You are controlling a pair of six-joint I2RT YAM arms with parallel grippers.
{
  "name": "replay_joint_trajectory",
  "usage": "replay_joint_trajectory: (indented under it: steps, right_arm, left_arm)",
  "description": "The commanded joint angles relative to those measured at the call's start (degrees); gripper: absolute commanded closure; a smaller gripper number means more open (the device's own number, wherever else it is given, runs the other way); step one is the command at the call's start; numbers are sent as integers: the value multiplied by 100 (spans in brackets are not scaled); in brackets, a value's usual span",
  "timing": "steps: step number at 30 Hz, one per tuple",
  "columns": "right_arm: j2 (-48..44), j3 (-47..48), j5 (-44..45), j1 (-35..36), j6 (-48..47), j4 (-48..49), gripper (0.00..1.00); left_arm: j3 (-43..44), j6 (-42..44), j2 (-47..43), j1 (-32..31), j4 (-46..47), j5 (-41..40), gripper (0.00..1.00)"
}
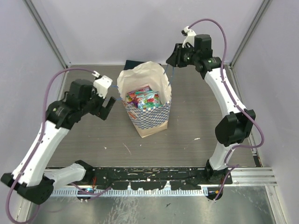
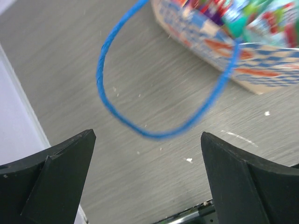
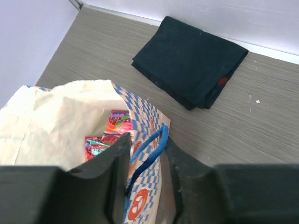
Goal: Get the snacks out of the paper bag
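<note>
top external view: upright in the middle of the grey wood-grain tabletop (image 1: 196, 107), a boxy blue-and-white checkered paper bag (image 1: 152, 123), mouth gaping, with flat glossy candy pouches (image 1: 142, 98) in teal, red and green heaped inside — none out yet. at the bag's far right rim, the right gripper (image 3: 145, 140), parted only a little, straddling a thin blue cord handle (image 3: 148, 151) above the rim (no pinch on the cord to be seen) — likely there to steady or spread the mouth. off to the left, the left gripper (image 1: 103, 111), spread wide and holding nothing, facing the other blue cord loop (image 2: 105, 88) that arcs in front of it; probably poised to reach in. behind the bag, near the back wall, a dark navy folded cloth (image 3: 189, 60), apart from both arms. in the way of a clean reach: tall paper walls, floppy handles, pouches low and crowded.
</note>
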Motion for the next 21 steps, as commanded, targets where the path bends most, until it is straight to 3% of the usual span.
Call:
replay_joint_trajectory:
  steps: [1, 3, 7, 10, 13, 15, 21]
  right_arm:
    - [-98, 653, -298, -18, -247, -329, 52]
    - [-123, 825, -455, -21, -173, -473, 30]
    - [-488, 708, -522, 12, 58, -407, 2]
    - [-916, 436, -428, 21, 249, -179, 0]
    - [-1320, 198, -86, 21, 440, -99, 0]
    - [-1647, -141, 222, 21, 640, 53, 0]
    - [-2384, -1182, 1411, 271, 968, -53, 0]
  left_arm:
    - [627, 427, -662, 15, -163, 1344, 2]
    - [691, 720, -796, 15, -465, 1960, 2]
    - [704, 1246, -1004, 15, -410, 1752, 2]
    - [803, 1184, -1033, 15, 454, 1777, 2]
    - [1194, 710, -554, 23, 1444, 1102, 2]
    - [1756, 437, 63, 41, 1473, 761, 2]
    - [3663, 370, 2108, 212, 963, 808, 2]
